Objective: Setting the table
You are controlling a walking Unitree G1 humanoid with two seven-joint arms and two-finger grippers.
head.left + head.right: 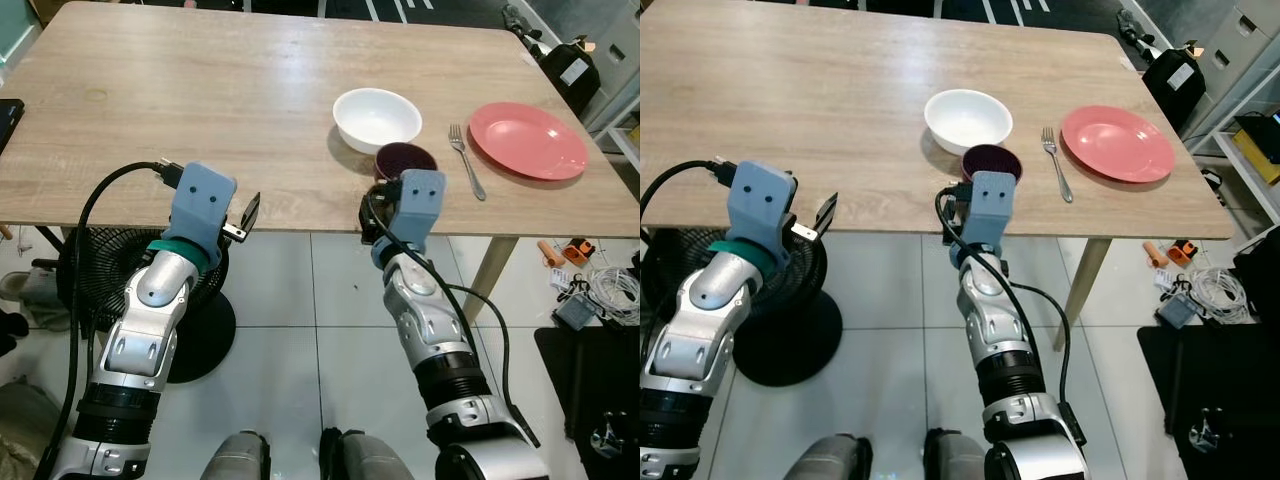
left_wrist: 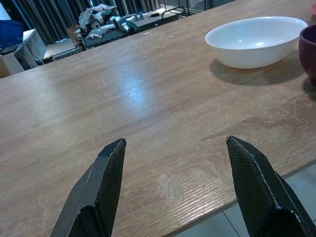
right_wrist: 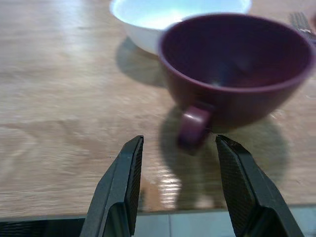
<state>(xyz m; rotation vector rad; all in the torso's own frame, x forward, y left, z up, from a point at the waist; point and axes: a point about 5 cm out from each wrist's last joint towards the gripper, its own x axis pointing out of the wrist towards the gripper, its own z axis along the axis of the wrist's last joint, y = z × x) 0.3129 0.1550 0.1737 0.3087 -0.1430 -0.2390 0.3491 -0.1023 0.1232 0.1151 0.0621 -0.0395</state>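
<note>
The robot stands at the near edge of the light wooden table (image 1: 200, 90), both arms raised to its rim. The right gripper (image 3: 175, 163) hovers just short of the dark maroon cup (image 3: 232, 69), which sits near the table's edge, close against the white ceramic bowl (image 1: 377, 118). Its jaws stand moderately open and empty, lined up on either side of the cup's small handle (image 3: 193, 126), which faces the fingers. The left gripper (image 2: 173, 182) waits further along the edge, jaws wide apart, holding nothing. Beyond the cup lie a silver fork (image 1: 467, 160) and a round pink plate (image 1: 527, 140). To my eye, the risk is the handle: a narrow, rounded target. A slightly off pinch could spin the cup, knock it into the bowl, or drag it off the edge.
</note>
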